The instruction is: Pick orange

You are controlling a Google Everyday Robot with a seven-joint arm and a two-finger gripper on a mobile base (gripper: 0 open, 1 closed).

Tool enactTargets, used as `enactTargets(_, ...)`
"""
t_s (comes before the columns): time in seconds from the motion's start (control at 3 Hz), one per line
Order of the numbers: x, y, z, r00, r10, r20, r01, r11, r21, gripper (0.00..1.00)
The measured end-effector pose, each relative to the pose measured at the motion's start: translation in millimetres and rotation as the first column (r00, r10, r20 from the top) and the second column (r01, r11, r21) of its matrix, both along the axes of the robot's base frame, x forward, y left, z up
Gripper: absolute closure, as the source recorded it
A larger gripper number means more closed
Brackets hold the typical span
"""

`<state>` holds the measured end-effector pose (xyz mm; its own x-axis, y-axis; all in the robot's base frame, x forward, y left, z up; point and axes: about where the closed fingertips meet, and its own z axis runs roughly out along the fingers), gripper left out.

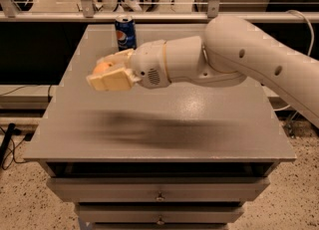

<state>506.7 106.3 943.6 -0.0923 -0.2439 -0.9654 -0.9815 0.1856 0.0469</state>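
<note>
The orange [103, 67] shows as a small round orange patch between my gripper's cream fingers. My gripper [105, 73] is shut on it and holds it in the air above the left half of the grey table [149, 129]. Most of the fruit is hidden by the fingers [115, 80]. My white arm reaches in from the right across the table.
A blue Pepsi can [125, 33] stands upright at the back of the table, just behind the gripper. Drawers [159, 194] sit under the table top. A metal rail [159, 17] runs behind the table.
</note>
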Motion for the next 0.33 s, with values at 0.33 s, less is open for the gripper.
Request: enactTargets(0.33,2.1,-1.2,13.1,0.9996,0.008,0.028,-0.009,0.999,0.05,1.0)
